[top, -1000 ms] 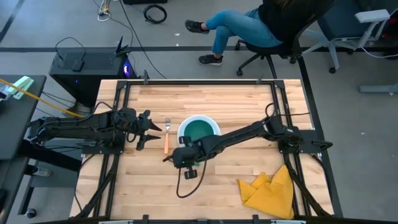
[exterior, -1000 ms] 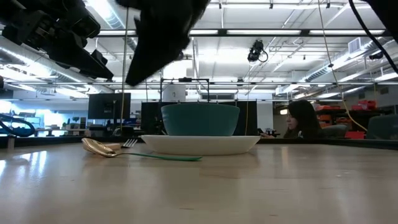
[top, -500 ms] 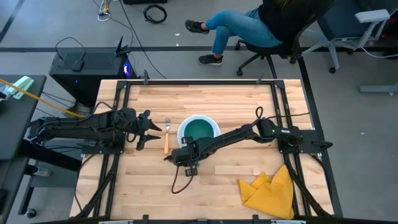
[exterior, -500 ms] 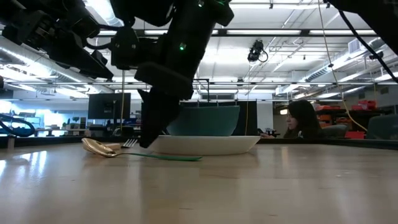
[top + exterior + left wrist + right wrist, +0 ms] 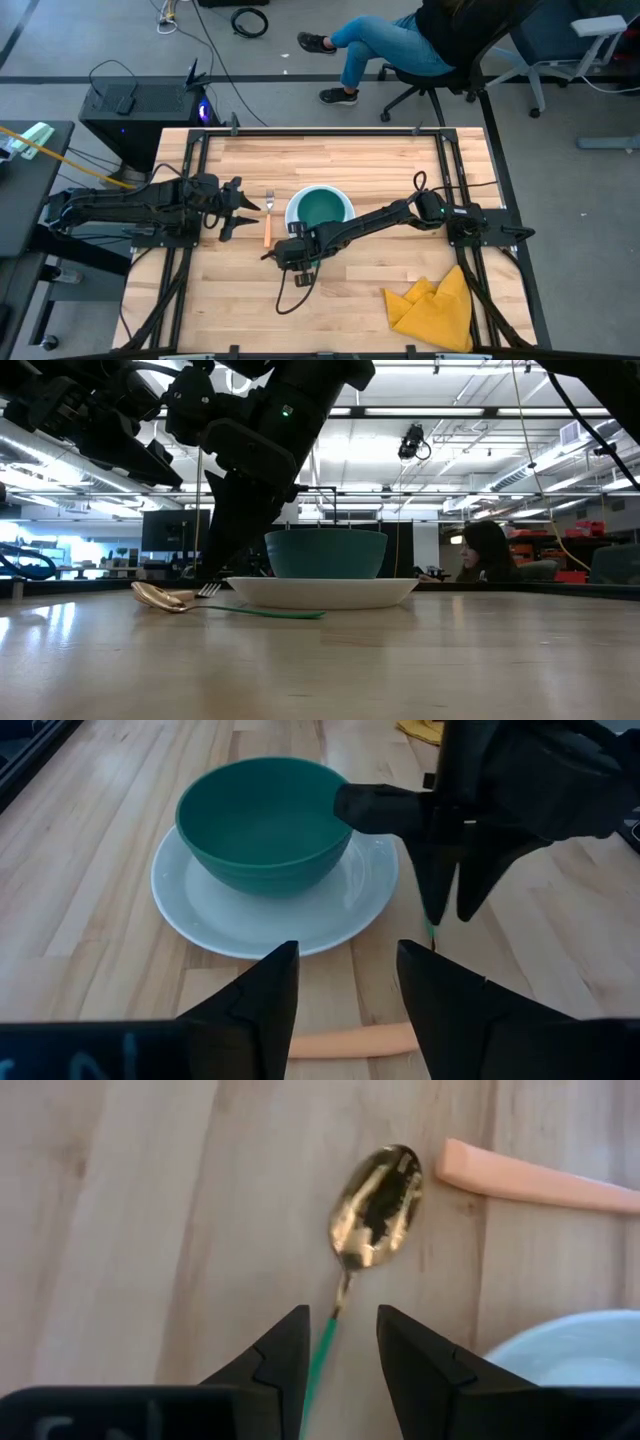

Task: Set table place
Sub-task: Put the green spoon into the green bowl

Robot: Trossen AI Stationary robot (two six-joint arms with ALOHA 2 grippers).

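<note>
Right hand (image 5: 338,1342) low over the tabletop (image 5: 370,160), just beside the near-left rim of the white plate (image 5: 292,222). Fingers (image 5: 285,1350) parted a little, straddling the teal handle of the spoon (image 5: 374,1205); whether they touch it cannot be told. Spoon lies flat on the wood, gold bowl end just beside the end of the orange fork handle.

Teal bowl (image 5: 264,820) sits upright in the plate near the tabletop's middle. Fork (image 5: 267,218) lies left of the plate, tines toward the far edge.

Left hand (image 5: 243,210) hovers left of the fork, fingers (image 5: 262,1002) open, holding nothing.

Yellow cloth (image 5: 432,302) crumpled at the near right corner. A person (image 5: 415,40) sits on a chair beyond the far edge.
</note>
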